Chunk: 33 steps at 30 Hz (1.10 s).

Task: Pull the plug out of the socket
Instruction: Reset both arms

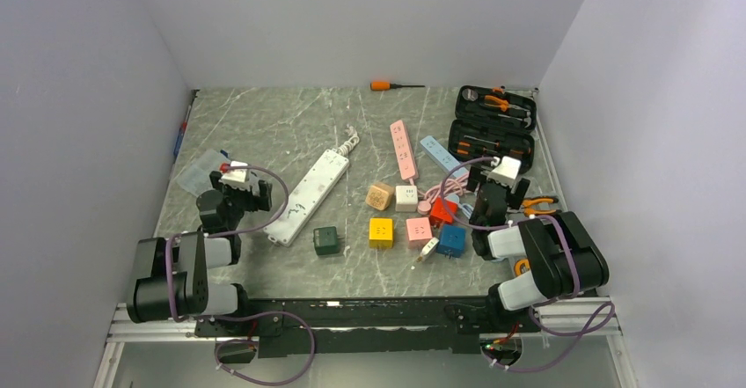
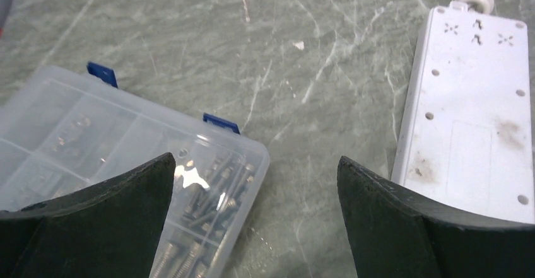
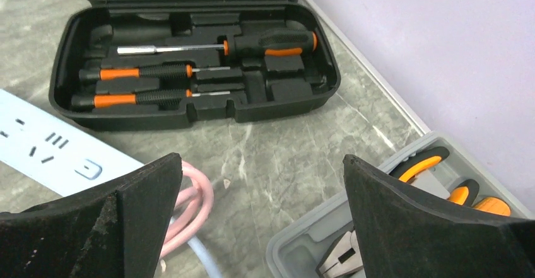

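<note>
The left tool (image 2: pixel 255 161) and right tool (image 3: pixel 262 158) gape wide, both empty. The white plug (image 1: pixel 428 248) lies loose beside the blue cube (image 1: pixel 452 239), near-right on the surface (image 1: pixel 264 124).

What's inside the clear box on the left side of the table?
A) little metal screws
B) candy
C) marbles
A: through the lid of the clear box you can see little metal screws lying in its compartments.
</note>
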{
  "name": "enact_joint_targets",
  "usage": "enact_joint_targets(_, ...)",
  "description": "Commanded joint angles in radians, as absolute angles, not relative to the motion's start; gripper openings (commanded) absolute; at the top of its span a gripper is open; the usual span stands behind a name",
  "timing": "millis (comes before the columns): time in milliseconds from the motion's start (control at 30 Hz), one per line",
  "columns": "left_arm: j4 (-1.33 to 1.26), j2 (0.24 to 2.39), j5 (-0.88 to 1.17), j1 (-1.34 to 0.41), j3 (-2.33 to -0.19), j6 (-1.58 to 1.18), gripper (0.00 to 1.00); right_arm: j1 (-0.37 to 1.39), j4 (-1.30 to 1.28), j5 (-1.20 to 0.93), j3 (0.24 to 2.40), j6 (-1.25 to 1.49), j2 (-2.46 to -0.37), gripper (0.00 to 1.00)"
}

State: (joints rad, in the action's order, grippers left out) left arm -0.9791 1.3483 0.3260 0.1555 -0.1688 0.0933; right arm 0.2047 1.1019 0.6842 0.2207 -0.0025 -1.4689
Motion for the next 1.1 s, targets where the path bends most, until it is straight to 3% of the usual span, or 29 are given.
enact_joint_targets(0, -1.149, 1.355, 0.361, 0.153, -0.195, 0.099, 0.99, 0.207, 1.223, 0.702, 0.226, -0.035, -1.469, 1.0)
enact_joint_targets(233, -1.082, 1.343, 0.344, 0.14, -0.21, 0.12, 0.99, 0.05, 0.881, 0.4, 0.379, 0.083, -1.477, 1.0)
enact_joint_targets(367, -1.099, 1.346, 0.341, 0.139, -0.205, 0.117, 0.99, 0.057, 0.949, 0.426, 0.323, 0.074, -1.453, 1.0)
enact_joint_targets(500, -1.111, 1.349, 0.34, 0.139, -0.204, 0.115, 0.99, 0.154, 1.507, 0.459, 0.095, -0.05, -1.529, 1.0)
enact_joint_targets(600, -1.116, 1.35, 0.339, 0.139, -0.204, 0.112, 0.99, 0.123, 1.233, 0.489, 0.205, 0.024, -1.504, 1.0)
enact_joint_targets(667, -1.116, 1.35, 0.34, 0.14, -0.203, 0.112, 0.99, 0.05, 1.13, 0.389, 0.246, 0.086, -1.49, 1.0)
enact_joint_targets(1067, -1.112, 1.351, 0.339, 0.139, -0.205, 0.114, 0.99, 0.034, 1.154, 0.388, 0.232, 0.083, -1.483, 1.0)
